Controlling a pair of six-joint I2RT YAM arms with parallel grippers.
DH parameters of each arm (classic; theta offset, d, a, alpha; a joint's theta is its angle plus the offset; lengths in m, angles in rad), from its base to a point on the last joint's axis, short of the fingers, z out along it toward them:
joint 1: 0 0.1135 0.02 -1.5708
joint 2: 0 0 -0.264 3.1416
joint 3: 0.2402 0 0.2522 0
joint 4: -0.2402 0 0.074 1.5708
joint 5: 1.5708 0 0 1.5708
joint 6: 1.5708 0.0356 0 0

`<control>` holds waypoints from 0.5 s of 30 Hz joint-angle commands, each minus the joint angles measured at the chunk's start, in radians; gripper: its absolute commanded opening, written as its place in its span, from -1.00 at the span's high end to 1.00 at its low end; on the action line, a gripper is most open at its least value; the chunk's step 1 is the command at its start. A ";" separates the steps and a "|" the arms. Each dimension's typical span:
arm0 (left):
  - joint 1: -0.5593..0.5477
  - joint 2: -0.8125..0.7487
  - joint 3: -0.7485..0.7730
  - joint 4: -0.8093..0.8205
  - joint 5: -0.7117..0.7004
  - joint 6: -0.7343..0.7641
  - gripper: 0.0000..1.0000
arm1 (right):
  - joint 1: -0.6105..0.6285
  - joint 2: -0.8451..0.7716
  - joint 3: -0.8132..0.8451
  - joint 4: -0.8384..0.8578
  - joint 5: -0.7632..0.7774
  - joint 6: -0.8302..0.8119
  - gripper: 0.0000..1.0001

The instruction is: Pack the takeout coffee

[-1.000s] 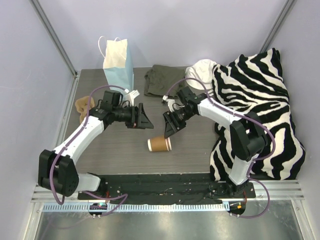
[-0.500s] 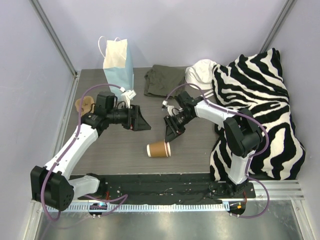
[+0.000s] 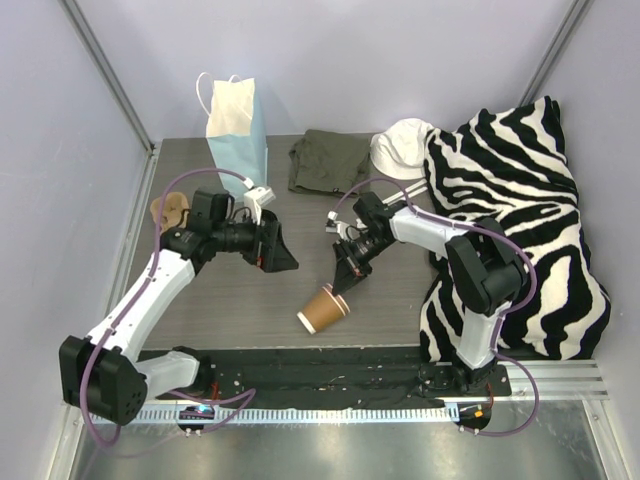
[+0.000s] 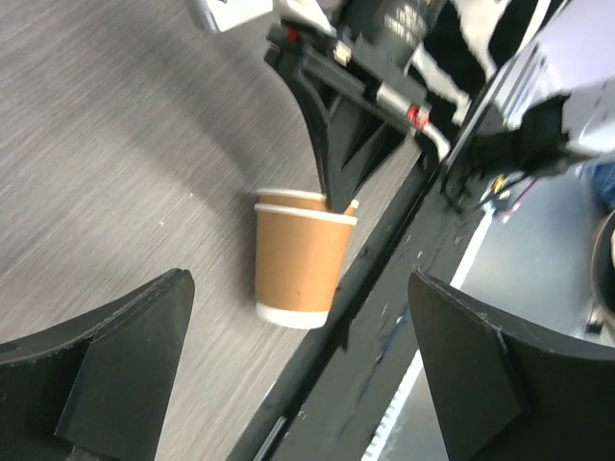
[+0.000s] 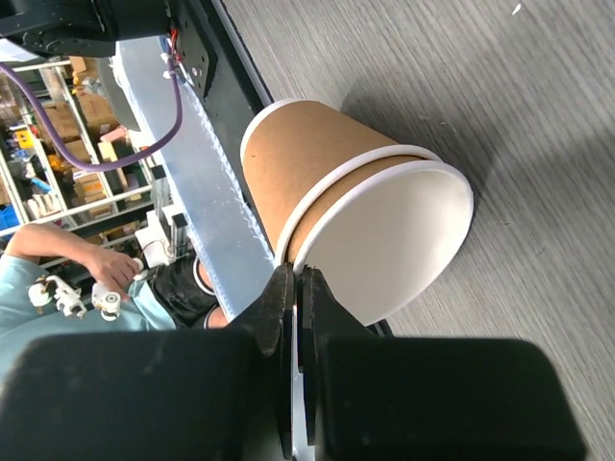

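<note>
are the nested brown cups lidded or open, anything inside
Open and empty: the nested brown cups have no lid, and the inner one's bare white inside shows through its mouth.

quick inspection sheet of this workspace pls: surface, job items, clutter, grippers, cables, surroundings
surface: dark wood-grain table, no spills seen
job's things: blue paper bag upright at the far left; lidded coffee cup: nothing seen; two nested lidless tan cups tilted near the front edge
clutter: green cloth; white fabric item; zebra blanket; brown pulp carrier partly behind the left arm
grippers: left gripper open and empty; right gripper shut on the cups' rim
cables: purple cables loop along both arms
surroundings: pale walls; a person beyond the table's front edge
</note>
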 commanded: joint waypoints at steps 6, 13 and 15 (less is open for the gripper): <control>-0.124 -0.089 0.037 -0.155 -0.157 0.409 -0.99 | -0.016 -0.227 0.075 -0.003 0.039 0.057 0.98; -0.350 -0.005 0.064 -0.097 -0.349 0.417 -0.99 | -0.017 -0.270 0.067 -0.003 0.038 0.070 0.98; -0.380 0.019 0.067 -0.075 -0.364 0.425 -0.99 | -0.017 -0.279 0.070 -0.003 0.038 0.073 0.98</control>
